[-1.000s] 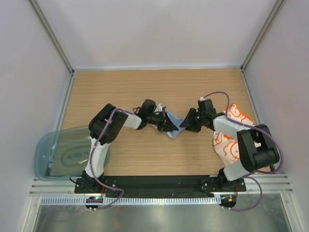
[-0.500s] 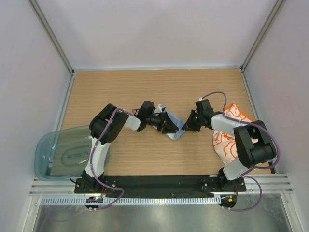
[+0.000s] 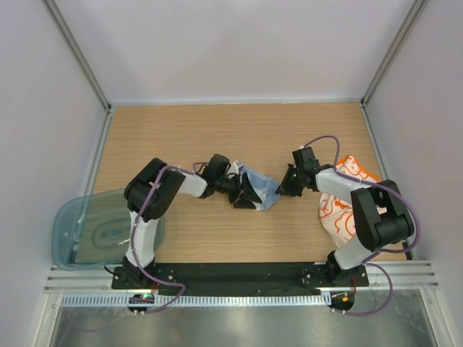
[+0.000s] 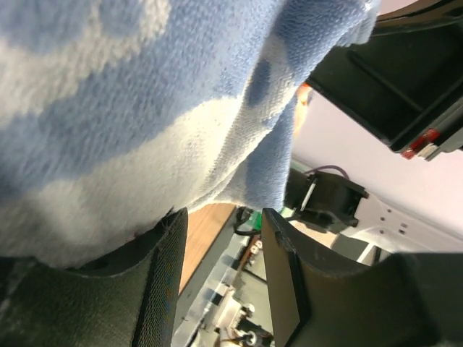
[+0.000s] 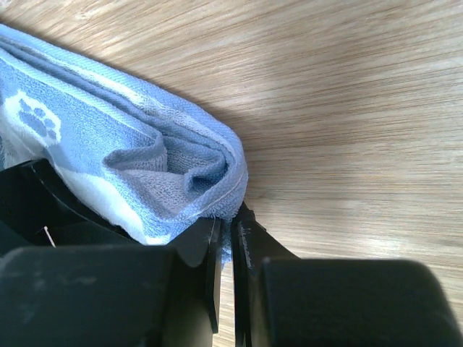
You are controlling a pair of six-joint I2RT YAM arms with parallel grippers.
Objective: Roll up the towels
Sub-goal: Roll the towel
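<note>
Top external: the blue towel [image 3: 262, 189] is seen bunched at the middle of the table [image 3: 217, 137], between the two arms, not yet a tidy roll. Against its left side the left gripper [image 3: 244, 195] is pressed; at its right tip the right gripper [image 3: 284, 185] is set. Near the right edge the orange-and-white towels [image 3: 338, 213] are heaped, partly under the right arm. A blue-green tray [image 3: 69, 231] sits at the near left, well apart. Risk judged here: w/ the arm lying over that heap, a swing of it could drag the patterned cloths out of place.

Left wrist: the blue towel [image 4: 130, 108] fills the upper frame, lying beyond the fingers [image 4: 163, 289]. The jaws are seen apart, w/ background showing thru the gap, so no cloth is clamped at the tips. Risk: terry loops could be snagged on a finger when the arm is moved, and the fold pulled open. W/ no hold on this side, nothing keeps the layers together.

Right wrist: the right gripper [image 5: 228, 238] is nearly closed, w/ a thin bit of the towel's folded end [image 5: 145, 159] nipped betw. the jaws, just above bare table [image 5: 347, 108]. Only the edge is caught, not the whole thickness. Risk: the cloth could be slipped out by a pull, or the outer layer peeled off and the inner folds left behind. If lifted by this one corner, the bundle would prob. be unrolled.
</note>
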